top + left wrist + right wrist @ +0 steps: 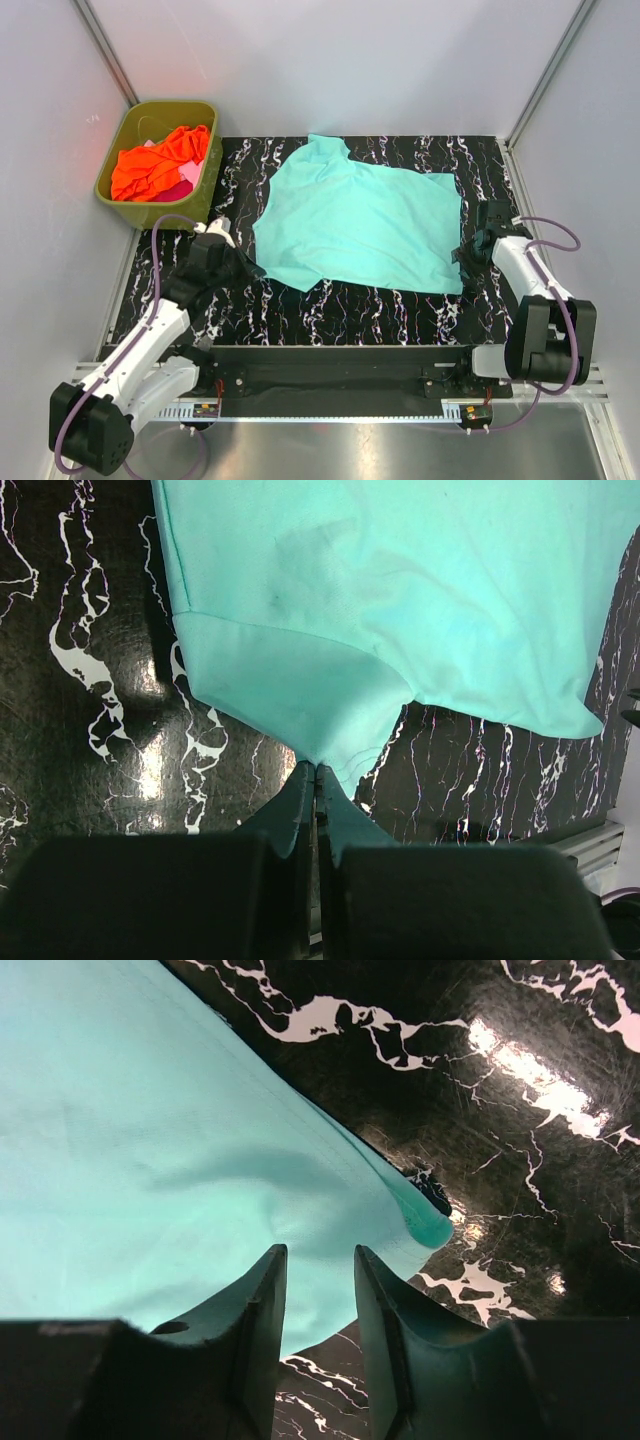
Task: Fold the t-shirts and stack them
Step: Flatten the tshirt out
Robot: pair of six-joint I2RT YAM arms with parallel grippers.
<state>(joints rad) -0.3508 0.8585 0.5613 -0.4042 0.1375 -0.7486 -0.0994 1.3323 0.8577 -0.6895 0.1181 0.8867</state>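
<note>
A teal t-shirt (360, 215) lies spread on the black marbled mat. My left gripper (240, 262) is shut on the shirt's near left corner; in the left wrist view the cloth (380, 600) runs into the closed gripper (318, 770). My right gripper (466, 252) is open at the shirt's right edge; in the right wrist view its fingers (320, 1260) stand apart over the cloth's hem (330, 1210), and I cannot tell if they touch it. An orange shirt (160, 160) and a bit of pink cloth (178, 185) lie crumpled in the olive-green tub (200, 195).
The tub stands at the back left corner beside the mat (350, 305). White walls close in the left, back and right. A black rail (330, 375) runs along the near edge between the arm bases.
</note>
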